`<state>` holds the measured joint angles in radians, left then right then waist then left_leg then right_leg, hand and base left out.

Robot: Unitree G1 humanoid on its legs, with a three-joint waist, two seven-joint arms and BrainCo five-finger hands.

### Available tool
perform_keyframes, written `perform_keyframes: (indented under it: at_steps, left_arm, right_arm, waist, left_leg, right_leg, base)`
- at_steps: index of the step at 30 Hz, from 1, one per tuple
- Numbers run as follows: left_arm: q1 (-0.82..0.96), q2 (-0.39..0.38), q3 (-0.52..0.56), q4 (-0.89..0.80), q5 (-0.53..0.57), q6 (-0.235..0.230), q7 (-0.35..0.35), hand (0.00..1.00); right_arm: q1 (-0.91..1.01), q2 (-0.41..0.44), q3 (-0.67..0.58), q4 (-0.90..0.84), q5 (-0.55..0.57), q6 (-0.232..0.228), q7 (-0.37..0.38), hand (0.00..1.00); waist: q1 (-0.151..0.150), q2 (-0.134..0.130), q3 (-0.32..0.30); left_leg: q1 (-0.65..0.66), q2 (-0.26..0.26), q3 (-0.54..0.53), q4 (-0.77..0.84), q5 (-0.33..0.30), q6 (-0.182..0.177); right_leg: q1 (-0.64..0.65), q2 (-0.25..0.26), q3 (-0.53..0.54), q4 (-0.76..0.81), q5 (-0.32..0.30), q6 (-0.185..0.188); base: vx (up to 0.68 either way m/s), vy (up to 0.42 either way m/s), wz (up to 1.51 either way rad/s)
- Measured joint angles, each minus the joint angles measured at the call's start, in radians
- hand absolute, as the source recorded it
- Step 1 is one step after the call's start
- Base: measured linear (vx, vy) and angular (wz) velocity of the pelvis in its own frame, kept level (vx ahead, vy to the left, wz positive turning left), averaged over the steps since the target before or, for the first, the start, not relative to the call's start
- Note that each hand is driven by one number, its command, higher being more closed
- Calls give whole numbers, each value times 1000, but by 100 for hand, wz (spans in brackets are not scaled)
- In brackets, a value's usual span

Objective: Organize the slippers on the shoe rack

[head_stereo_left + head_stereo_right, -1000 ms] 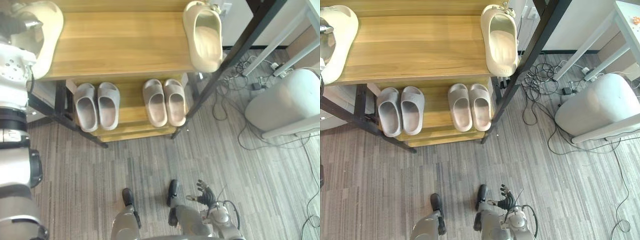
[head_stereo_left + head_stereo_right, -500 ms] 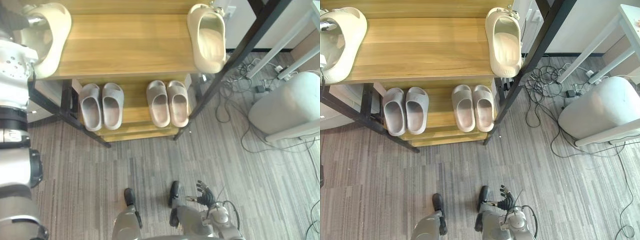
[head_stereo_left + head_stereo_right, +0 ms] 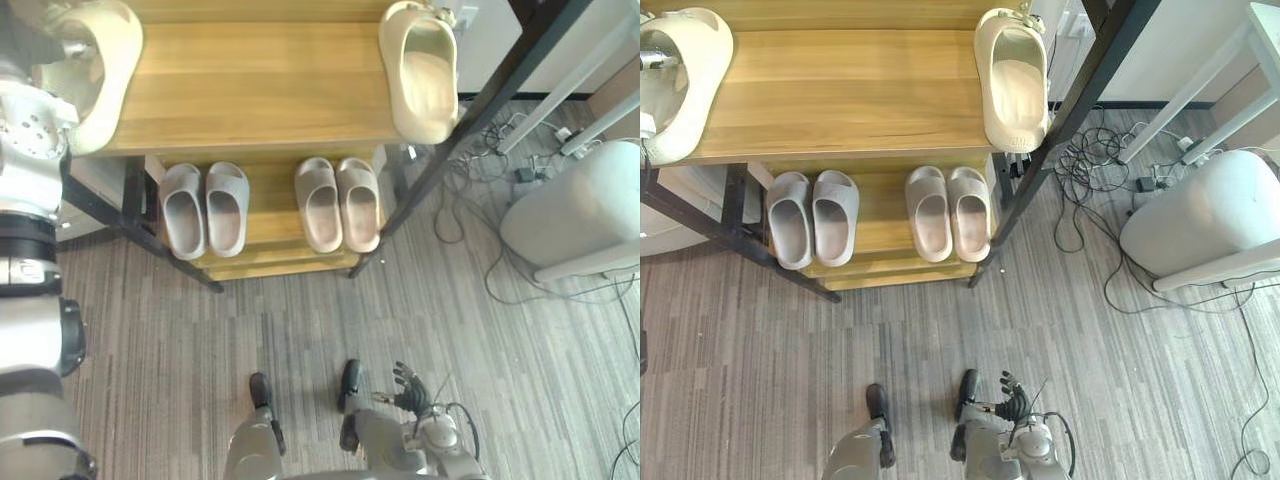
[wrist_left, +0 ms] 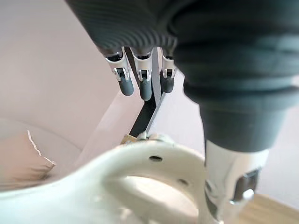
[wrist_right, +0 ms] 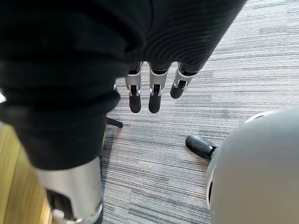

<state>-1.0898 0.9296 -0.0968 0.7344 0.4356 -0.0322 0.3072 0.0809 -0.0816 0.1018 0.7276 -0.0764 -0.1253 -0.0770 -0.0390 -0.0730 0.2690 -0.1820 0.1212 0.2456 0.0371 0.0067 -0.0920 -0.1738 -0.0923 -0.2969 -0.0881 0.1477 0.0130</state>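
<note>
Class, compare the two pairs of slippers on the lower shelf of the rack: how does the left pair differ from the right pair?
Colour: the left pair is grey, the right pair pinkish beige. Place: the left pair sits towards the left end of the lower shelf, the right pair towards its right end, nearly below the cream slipper on the top shelf. Shared: the same slide shape, each pair side by side, soles down, pointing the same way.

You can read no text, label, number or sign here. Nothing legible stands on the slippers (image 3: pixel 1012 80) or on the shoe rack (image 3: pixel 840 90).
</note>
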Motion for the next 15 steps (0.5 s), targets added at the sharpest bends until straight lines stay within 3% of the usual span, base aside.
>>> perform_keyframes:
  at_steps: [15]
  left_arm:
    - [-57,39,-21,4,35,9,-2,0]
  right_arm:
    - [2,2,2,-49,15,-5,20,0]
  waist:
    - [7,-9,16]
  left_leg:
    - [-29,3,21,10,-1,0]
  right_leg:
    - [-38,2,25,0,8,-3]
  base:
    - [-17,1,-4]
